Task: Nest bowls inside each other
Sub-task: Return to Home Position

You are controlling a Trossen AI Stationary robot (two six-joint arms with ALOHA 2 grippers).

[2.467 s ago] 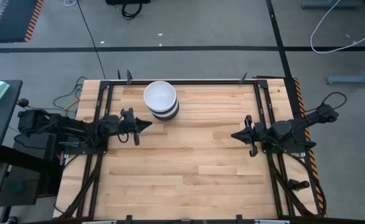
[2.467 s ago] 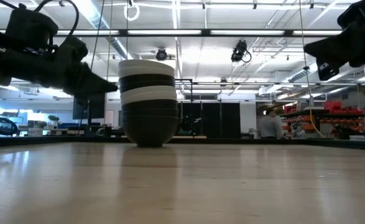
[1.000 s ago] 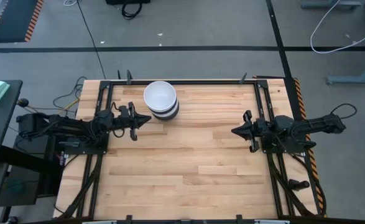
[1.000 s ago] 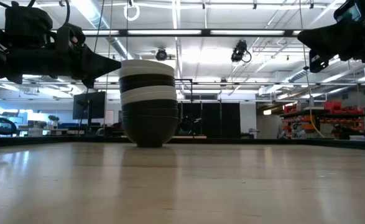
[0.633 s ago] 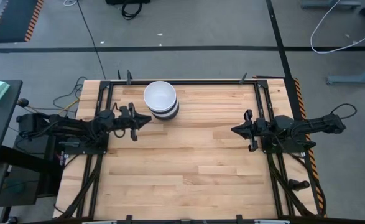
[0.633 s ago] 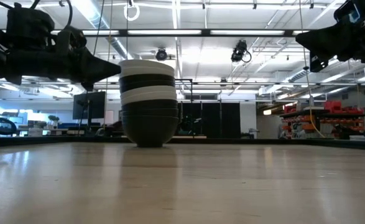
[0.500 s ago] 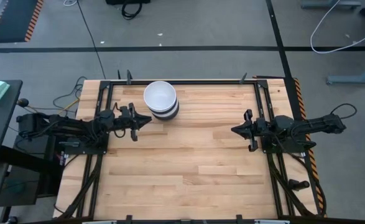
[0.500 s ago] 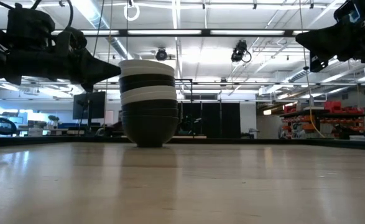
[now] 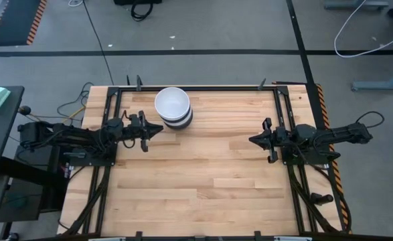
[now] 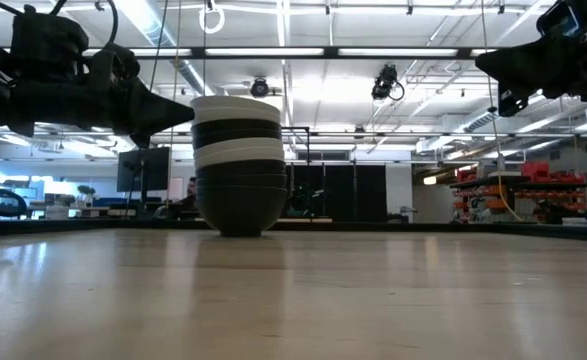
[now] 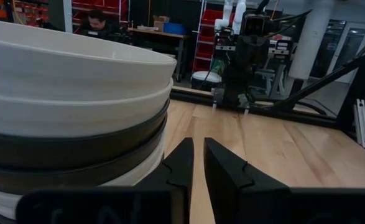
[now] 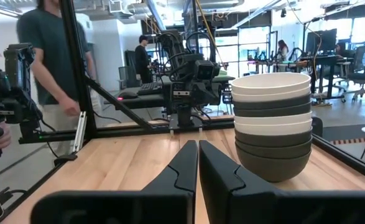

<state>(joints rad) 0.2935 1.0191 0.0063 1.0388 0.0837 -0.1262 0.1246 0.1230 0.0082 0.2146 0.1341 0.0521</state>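
bowls point(image 9: 173, 107): one stack — black and white | table point(image 9: 203, 181): one | arms point(image 9: 82, 137): two

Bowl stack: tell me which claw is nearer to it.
Left. The left claw sits close beside the bowl stack, on the robot's left of it. The right claw waits far off on the opposite side, pointing toward the stack.

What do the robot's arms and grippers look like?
The left arm and right arm are dark, slim and jointed, with thin dark cables looping along them. The left gripper and right gripper each end in two black, wedge-shaped fingers tapering to points.
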